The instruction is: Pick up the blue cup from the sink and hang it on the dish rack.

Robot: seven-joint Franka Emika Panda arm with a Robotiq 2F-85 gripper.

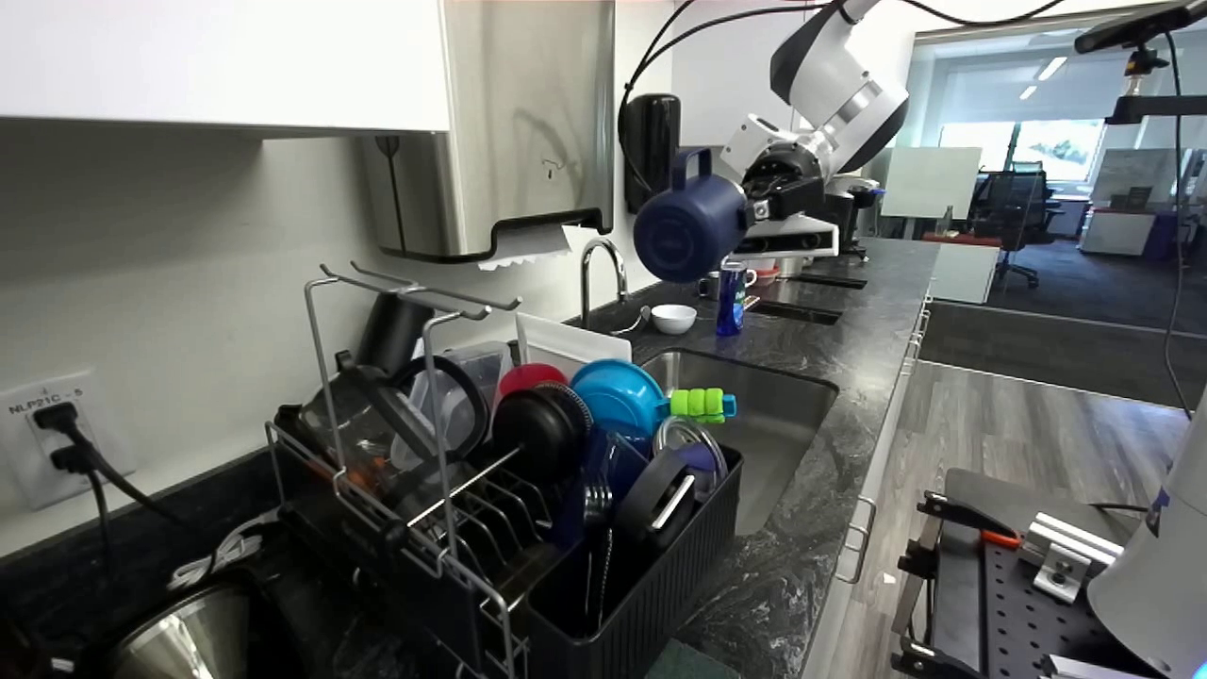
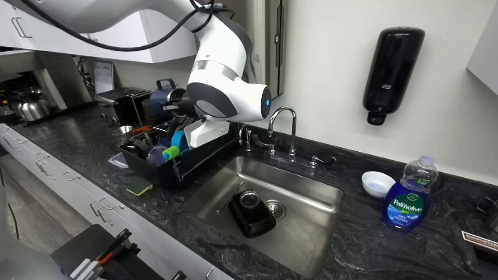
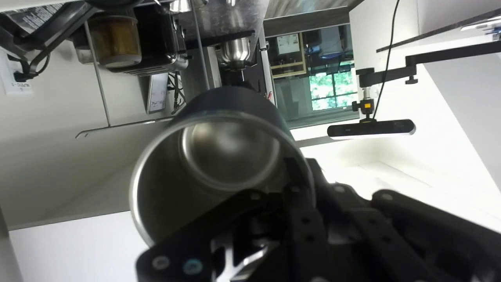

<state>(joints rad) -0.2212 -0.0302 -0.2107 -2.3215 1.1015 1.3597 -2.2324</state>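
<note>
Clamped narrow at the claw (image 3: 302, 168) on the cup (image 1: 690, 229), pinched by the rim with a finger (image 3: 292, 176) inside the mouth, another outside. Held in mid-air, well clear of the sink (image 2: 307, 241) and apart from the rack (image 1: 674, 575). Lies ahead of the claw and off to one side of the pinch, mouth turned back toward it, base foremost. Runs nearly level on its long axis, roughly along the line of reach, handle (image 1: 679, 170) uppermost. Has the rack's silver frame (image 1: 437, 415) farther on, past the base, by the wrist view.

Hinges, most likely, on this: handle up, base leading, frame beyond. Probably calls for travel toward the frame, some lowering, then a turn to bring handle or mouth onto a hook (image 1: 459, 317); unclear which from here. Could tip at the pinch, being gripped at only a small part of the rim.

Shows the whole steel inside, with the finger in it, only to the wrist view; hides the handle there, yet offers it plainly in both exterior views. Gives the frame's hooks in an exterior view, but leaves the depth between cup and frame hard to judge. Reveals a black tub (image 2: 255, 223) on the sink's floor in an exterior view, unseen in the rest, with the cup partly masked there by the claw.
</note>
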